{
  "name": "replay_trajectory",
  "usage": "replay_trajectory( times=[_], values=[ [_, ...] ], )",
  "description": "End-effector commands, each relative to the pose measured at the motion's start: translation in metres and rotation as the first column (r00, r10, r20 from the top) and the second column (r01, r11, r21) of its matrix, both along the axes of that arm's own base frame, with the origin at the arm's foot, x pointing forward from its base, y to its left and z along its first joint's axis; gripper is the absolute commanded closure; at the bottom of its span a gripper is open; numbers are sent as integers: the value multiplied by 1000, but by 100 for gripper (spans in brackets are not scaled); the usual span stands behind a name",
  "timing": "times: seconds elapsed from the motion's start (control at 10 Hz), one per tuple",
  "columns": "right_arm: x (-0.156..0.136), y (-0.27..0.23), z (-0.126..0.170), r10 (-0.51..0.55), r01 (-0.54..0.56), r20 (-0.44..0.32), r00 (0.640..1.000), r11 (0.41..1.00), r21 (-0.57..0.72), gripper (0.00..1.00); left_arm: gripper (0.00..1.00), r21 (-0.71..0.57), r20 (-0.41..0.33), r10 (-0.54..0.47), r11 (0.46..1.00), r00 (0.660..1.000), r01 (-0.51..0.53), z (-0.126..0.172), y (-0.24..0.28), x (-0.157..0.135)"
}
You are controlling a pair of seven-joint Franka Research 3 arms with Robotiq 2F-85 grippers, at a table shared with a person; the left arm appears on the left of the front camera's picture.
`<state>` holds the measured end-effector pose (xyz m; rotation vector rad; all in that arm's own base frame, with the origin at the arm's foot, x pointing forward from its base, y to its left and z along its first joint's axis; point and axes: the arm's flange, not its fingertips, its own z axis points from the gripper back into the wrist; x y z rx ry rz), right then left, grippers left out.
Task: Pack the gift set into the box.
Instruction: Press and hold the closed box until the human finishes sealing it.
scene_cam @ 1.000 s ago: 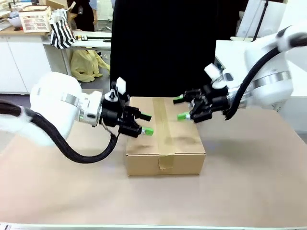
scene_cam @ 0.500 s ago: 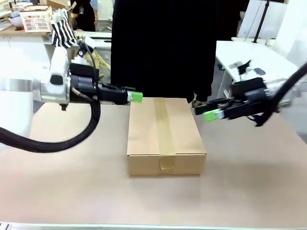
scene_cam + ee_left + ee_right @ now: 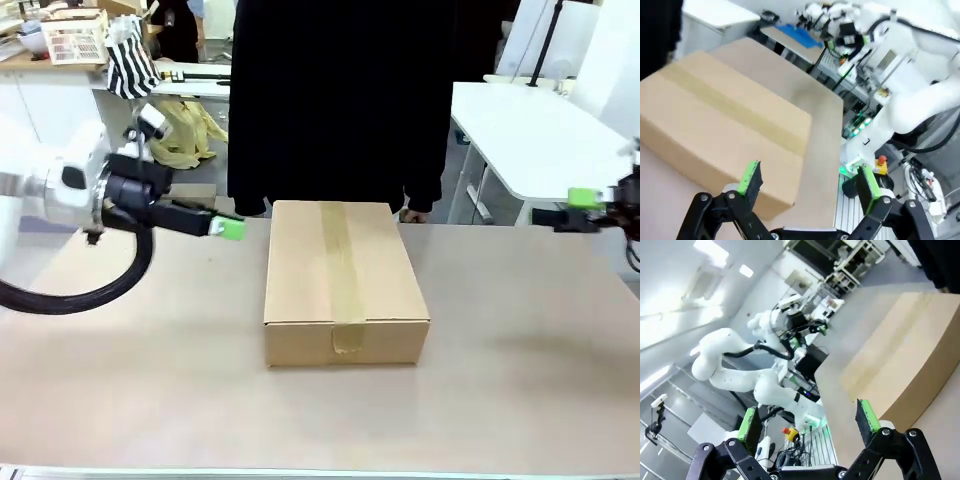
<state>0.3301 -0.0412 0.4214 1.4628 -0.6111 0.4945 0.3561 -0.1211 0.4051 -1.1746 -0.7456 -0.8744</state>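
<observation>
1. The box [image 3: 345, 280] sat shut at the middle of the table [image 3: 520, 400], a strip of brownish tape [image 3: 343, 265] running along its top seam and down the near face; its long axis ran from the robot's side toward the person [image 3: 330, 100] in dark clothing standing at the far edge.
2. The left gripper [image 3: 228, 228] hovered just beside the box's far left corner, fingertips pointing toward it. In the left wrist view its green-padded fingers [image 3: 751, 176] stood spread with nothing between them, the taped carton lying ahead and to one side.
3. The right gripper [image 3: 580, 200] hung well apart from the box, out at the table's right edge. The right wrist view showed its fingers [image 3: 866, 416] likewise spread and empty, the carton's corner beyond them.
4. The gift set could not be made out in any view; whether it lay inside the sealed carton could not be told.
5. Judged from the sealed seam, packing looked done or nearly so. The left arm was the nearer for any further touch.
6. Nothing lay on the table between either gripper and the carton; the person stood close behind its far end.
</observation>
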Motion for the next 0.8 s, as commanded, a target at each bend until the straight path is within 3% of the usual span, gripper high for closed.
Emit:
replay_trajectory(
  times=[0.0,0.7],
  values=[
    [4,60,18,129,-130,48,991,991,29,0,0,40,49,-2,999,999,0,20,-30,-10],
    [4,60,18,129,-130,48,991,991,29,0,0,40,49,-2,999,999,0,20,-30,-10]
  ],
)
